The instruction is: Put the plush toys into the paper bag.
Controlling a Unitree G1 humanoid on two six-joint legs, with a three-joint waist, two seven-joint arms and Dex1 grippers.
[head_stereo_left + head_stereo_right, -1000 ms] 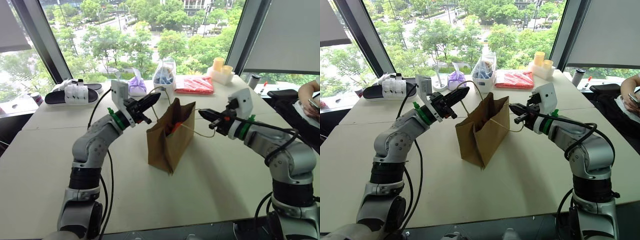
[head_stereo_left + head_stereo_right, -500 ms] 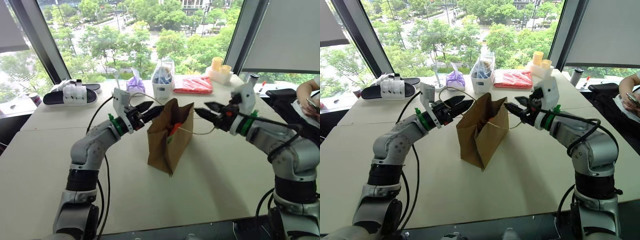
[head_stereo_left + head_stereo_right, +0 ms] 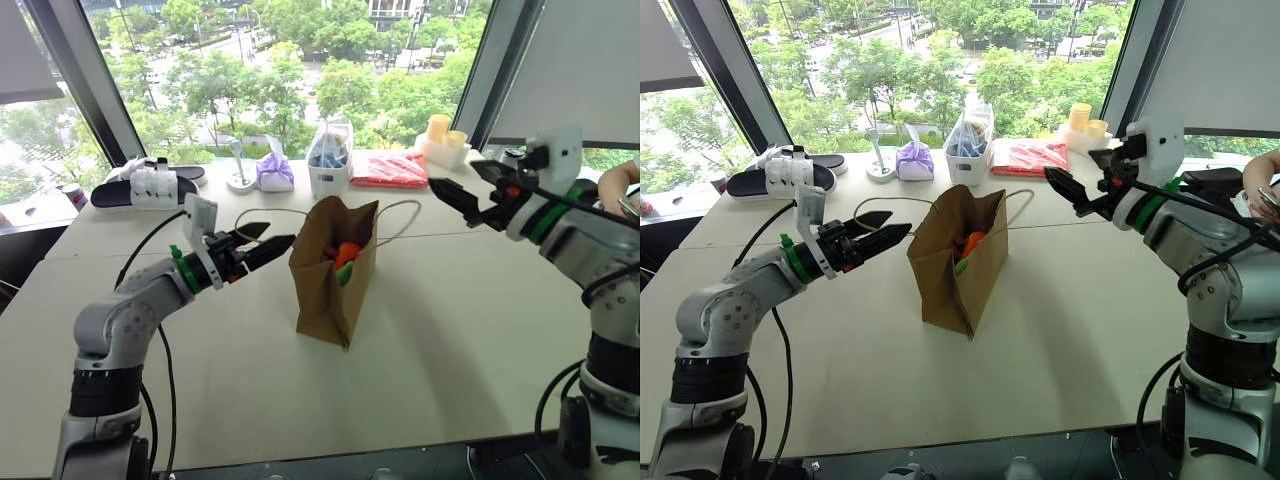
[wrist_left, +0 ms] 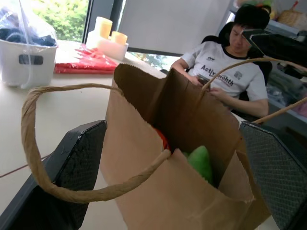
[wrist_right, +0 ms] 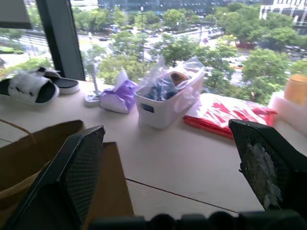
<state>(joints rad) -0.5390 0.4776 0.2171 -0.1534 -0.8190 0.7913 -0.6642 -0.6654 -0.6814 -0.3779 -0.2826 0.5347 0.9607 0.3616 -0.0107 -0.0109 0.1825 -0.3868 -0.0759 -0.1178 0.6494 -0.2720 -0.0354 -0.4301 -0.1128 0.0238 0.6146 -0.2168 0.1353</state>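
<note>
Paper bag [image 3: 330,285] holds orange [image 3: 346,253] and green plush toys [image 4: 200,162].

Paper bag [image 3: 330,275] stands upright on table [image 3: 450,330], seemingly holding orange toy [image 3: 346,252] and green toy [image 3: 344,272].

Bright daylight thru the big windows [image 3: 300,80] at the back; trees outside look a bit washed out. Table [image 3: 420,330] evenly lit w/ soft sheen, no hard glare. Paper bag [image 3: 332,270] backlit: near face darker, short soft shadow toward camera. Head views sharp in the middle, window frames bow at the edges (wide-angle). Left wrist view: bag crisp, person [image 4: 225,72] behind slightly soft. Right wrist view: fingers [image 5: 72,177] up close blurred, red packet [image 5: 225,115] and yellow cup [image 5: 295,91] soft, hazy.
</note>
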